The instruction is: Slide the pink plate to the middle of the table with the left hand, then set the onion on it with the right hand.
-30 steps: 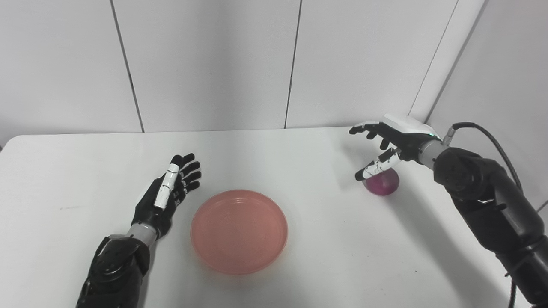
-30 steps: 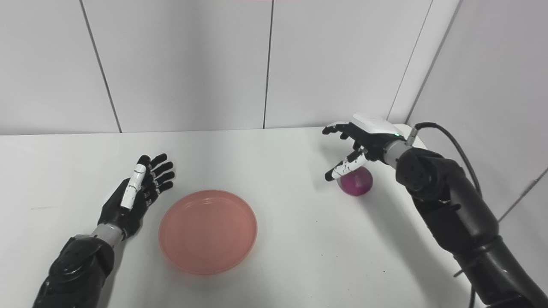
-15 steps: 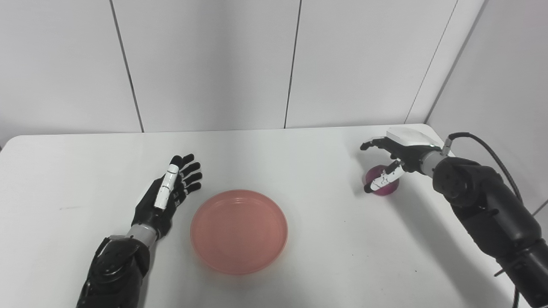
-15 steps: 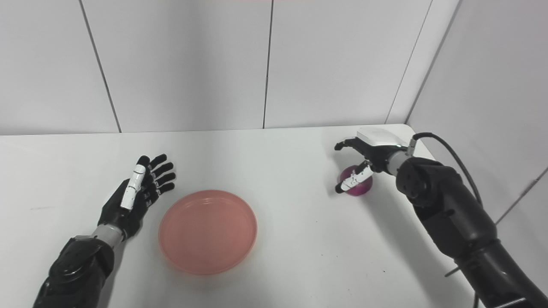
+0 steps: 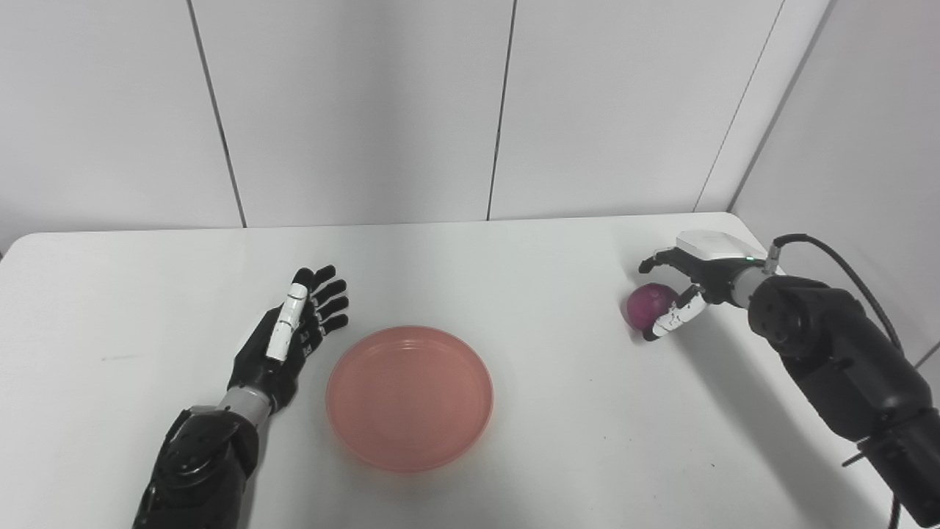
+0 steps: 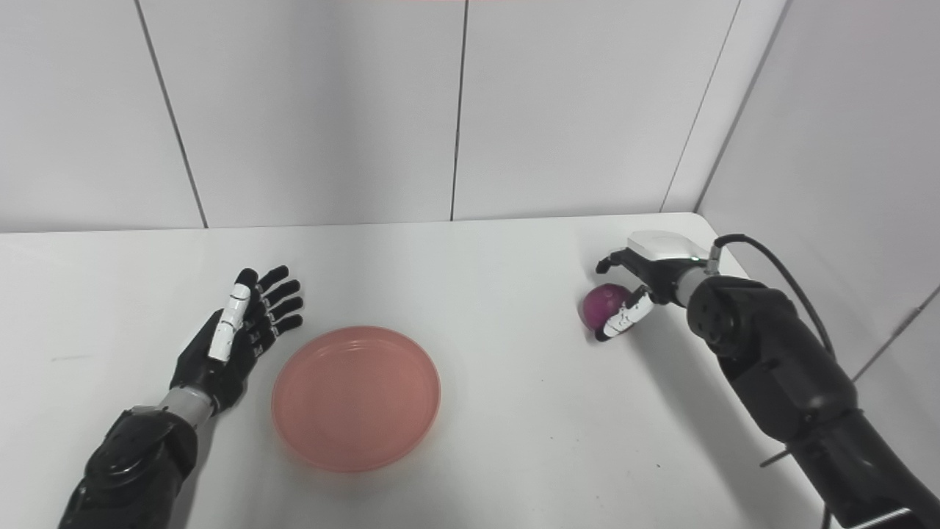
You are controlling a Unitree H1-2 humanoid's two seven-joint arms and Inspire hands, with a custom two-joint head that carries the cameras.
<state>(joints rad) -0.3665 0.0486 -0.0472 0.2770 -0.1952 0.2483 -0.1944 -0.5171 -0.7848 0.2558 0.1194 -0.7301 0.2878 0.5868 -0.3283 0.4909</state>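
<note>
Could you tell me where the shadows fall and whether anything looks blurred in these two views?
Left eye view: soft shadows fall on the table under the right hand and its arm; onion sharp. Right eye view: faint shadow rings the pink plate; left hand crisp, no glare.

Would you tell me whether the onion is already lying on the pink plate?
No, the onion sits on the white table far to the right of the pink plate, beside the right hand.

right hand [image 5: 687, 283] cups the onion [image 5: 648, 305] on the table [image 5: 514, 279]; left hand [image 5: 294, 330] hovers spread beside pink plate [image 5: 409, 397].
</note>
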